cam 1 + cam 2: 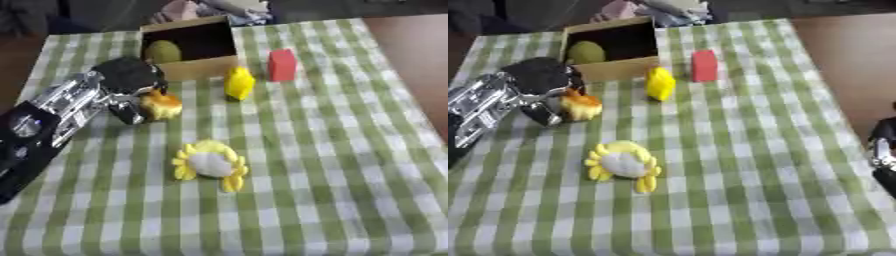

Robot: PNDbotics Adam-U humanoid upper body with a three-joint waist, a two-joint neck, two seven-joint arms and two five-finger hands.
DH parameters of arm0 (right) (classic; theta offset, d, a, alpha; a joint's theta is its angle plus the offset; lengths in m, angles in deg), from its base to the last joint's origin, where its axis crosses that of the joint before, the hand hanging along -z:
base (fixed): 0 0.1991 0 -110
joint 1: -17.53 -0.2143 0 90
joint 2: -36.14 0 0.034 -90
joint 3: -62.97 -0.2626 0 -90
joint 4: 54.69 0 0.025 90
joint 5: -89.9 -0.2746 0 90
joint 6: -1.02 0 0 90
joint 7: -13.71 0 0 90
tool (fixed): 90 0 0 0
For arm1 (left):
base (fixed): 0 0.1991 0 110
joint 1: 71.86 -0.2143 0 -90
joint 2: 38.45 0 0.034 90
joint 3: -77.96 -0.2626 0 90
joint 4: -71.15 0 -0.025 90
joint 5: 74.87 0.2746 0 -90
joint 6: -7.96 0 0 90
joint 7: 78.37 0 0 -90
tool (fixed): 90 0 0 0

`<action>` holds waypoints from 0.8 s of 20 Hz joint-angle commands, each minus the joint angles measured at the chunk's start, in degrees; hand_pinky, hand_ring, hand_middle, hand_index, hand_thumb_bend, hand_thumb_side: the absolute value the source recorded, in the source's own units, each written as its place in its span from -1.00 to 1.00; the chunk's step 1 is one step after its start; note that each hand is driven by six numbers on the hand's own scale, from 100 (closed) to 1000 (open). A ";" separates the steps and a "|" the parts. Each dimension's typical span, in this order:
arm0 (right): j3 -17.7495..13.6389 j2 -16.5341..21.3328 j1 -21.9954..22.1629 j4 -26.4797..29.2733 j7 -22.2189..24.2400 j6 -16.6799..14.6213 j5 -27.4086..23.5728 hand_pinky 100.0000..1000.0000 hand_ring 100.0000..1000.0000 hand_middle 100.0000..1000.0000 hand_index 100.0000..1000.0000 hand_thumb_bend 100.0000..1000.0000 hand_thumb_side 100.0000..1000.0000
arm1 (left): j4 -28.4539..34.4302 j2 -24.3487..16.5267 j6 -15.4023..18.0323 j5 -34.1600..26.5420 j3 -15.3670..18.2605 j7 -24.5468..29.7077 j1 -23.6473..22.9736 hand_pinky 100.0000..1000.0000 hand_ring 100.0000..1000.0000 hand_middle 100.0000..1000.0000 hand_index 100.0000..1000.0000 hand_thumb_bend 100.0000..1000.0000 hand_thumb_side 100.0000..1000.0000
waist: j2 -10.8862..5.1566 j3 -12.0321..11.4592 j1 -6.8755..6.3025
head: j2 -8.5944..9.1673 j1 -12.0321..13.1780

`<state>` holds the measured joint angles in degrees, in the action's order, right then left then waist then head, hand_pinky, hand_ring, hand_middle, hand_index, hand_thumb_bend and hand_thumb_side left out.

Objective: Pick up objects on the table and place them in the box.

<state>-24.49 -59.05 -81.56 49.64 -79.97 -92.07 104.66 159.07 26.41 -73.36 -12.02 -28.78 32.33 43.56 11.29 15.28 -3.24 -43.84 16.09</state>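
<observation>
Four loose objects lie on the green-checked tablecloth (350, 165): a small orange-yellow toy (163, 105), a yellow figure (239, 83), a red block (282, 65) and a yellow-rimmed crab-like toy (209, 165). The cardboard box (203, 69) stands at the far edge, upright with its opening facing up, which allows objects to be set in from above. One greenish round item (163, 51) already rests inside, at the left.

The left hand (131, 82) reaches in from the left, its dark fingers curled round the orange-yellow toy with the thumb against the near side (contact appears made, though the toy seems not yet lifted). This toy lies just in front of the box's left corner, so the carry should be short.

The right hand (883, 150) shows only at the right edge of the right eye view, off the cloth; whether it is spread or closed cannot be told.
</observation>
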 commanded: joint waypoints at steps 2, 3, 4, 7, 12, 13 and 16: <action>-0.05 0.68 -0.61 0.62 0.11 -0.03 -0.32 0.11 0.23 0.17 0.62 -1.00 -0.29 | -0.47 -0.87 0.56 0.04 0.11 1.36 0.97 0.34 0.12 0.15 0.40 -0.28 -1.00 | -0.67 0.16 -0.61 | -0.28 0.29; -0.05 0.68 -0.60 0.61 0.11 -0.03 -0.32 0.11 0.23 0.17 0.62 -1.00 -0.29 | -0.68 -0.84 0.69 -0.02 0.09 2.04 0.99 0.35 0.12 0.15 0.41 -0.27 -1.00 | -0.67 0.18 -0.62 | -0.28 0.29; -0.05 0.67 -0.61 0.61 0.11 -0.04 -0.32 0.11 0.23 0.17 0.62 -1.00 -0.29 | -0.90 -0.80 0.81 -0.08 0.08 2.78 1.00 0.35 0.12 0.16 0.41 -0.27 -1.00 | -0.66 0.20 -0.62 | -0.28 0.29; -0.08 0.64 -0.60 0.59 0.10 -0.05 -0.35 0.11 0.23 0.17 0.62 -1.00 -0.29 | -1.44 -0.59 1.00 -0.15 0.21 4.32 1.07 0.34 0.11 0.14 0.40 -0.28 -1.00 | -0.61 0.24 -0.62 | -0.28 0.25; -0.14 0.59 -0.58 0.55 0.05 -0.05 -0.38 0.11 0.23 0.17 0.62 -1.00 -0.29 | -1.43 -0.44 0.55 -0.02 0.67 2.35 1.25 0.22 -0.02 0.02 0.28 -0.66 -1.00 | -0.57 0.18 -0.58 | -0.28 0.16; -0.14 0.58 -0.58 0.54 0.06 -0.06 -0.38 0.11 0.23 0.17 0.62 -1.00 -0.29 | -1.35 -0.44 0.26 0.00 0.77 1.21 1.27 0.21 -0.03 0.00 0.26 -0.70 -1.00 | -0.57 0.16 -0.57 | -0.28 0.14; -0.18 0.55 -0.57 0.51 0.06 -0.06 -0.38 0.11 0.23 0.17 0.62 -1.00 -0.29 | -1.16 -0.53 -0.54 0.03 0.99 -1.97 1.30 0.10 -0.13 -0.10 0.16 -0.92 -0.97 | -0.59 0.12 -0.49 | -0.28 0.12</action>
<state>-24.49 -59.05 -81.56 49.52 -79.96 -92.07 104.50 157.35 27.23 -73.62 -12.07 -28.73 31.66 43.93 11.32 15.47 -3.24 -43.84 16.14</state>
